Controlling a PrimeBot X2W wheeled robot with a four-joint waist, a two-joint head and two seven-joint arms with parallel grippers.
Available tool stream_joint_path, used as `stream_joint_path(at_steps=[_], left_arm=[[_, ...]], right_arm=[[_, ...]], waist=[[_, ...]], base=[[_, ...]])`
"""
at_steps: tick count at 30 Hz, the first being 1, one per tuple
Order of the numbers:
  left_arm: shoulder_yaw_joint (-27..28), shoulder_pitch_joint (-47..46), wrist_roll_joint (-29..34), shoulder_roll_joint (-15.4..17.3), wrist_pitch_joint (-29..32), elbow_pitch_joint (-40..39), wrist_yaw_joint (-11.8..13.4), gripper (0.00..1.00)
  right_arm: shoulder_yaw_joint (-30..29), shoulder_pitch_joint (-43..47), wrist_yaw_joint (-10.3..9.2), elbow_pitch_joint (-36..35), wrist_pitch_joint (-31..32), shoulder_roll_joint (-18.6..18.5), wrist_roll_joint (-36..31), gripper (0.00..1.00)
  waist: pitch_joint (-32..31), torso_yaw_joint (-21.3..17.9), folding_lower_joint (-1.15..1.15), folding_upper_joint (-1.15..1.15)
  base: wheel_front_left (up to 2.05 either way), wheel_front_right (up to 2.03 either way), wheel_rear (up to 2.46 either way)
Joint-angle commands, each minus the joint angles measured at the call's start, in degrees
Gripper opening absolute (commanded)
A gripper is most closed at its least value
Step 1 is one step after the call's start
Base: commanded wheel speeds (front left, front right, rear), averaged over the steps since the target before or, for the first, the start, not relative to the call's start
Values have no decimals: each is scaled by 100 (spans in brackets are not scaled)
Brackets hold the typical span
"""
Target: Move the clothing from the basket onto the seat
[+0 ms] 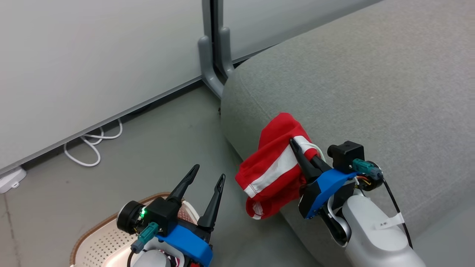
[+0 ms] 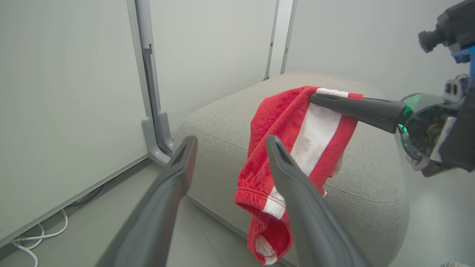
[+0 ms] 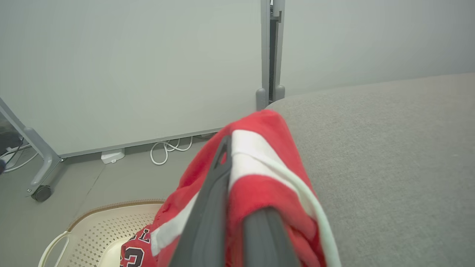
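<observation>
My right gripper [image 1: 295, 144] is shut on the red piece of clothing with white stripes [image 1: 274, 167], holding it over the near corner of the grey seat [image 1: 352, 92]. The cloth hangs down past the seat's edge. In the right wrist view the fingers [image 3: 222, 163] pinch the striped cloth [image 3: 259, 185]. Below them the red jersey with a black number [image 3: 135, 252] lies in the cream basket [image 3: 107, 226]. My left gripper [image 1: 208, 173] stands open and empty above the basket [image 1: 92, 237]. Its wrist view shows the hanging garment [image 2: 274, 122] just behind its fingers [image 2: 178, 178].
A pale partition wall with a grey post and foot [image 1: 213, 63] stands behind the seat's corner. A white cable [image 1: 92, 148] loops on the grey floor along the wall, near a white plug block [image 1: 9, 178]. A castor leg [image 3: 41, 193] stands further along.
</observation>
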Motion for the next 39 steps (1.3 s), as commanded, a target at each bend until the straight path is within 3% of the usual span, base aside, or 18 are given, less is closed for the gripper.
stream_joint_path(at_steps=[1,18,24,30,39], left_arm=[[13,-88,30,16,-16,2,-14,100],[-17,-172,20,74,-16,26,-15,100],[-56,-339,102,157,-17,-64,-15,100],[-244,-711,162,359,-17,-207,-15,100],[-625,-1476,253,766,-17,-449,-14,100]], right_arm=[[-77,67,3,2,-31,-11,-19,0],[-321,48,3,-39,-10,-10,19,0],[-1092,-659,3,79,87,-22,-28,0],[-2079,-1629,3,176,319,-416,-305,0],[-3575,-2690,2,393,642,-1571,-725,0]], waist=[[28,-109,0,0],[179,-59,0,0],[514,5,0,0],[1064,192,0,0],[2302,525,0,0]], base=[[0,0,0],[0,0,0],[0,0,0],[0,0,0],[0,0,0]])
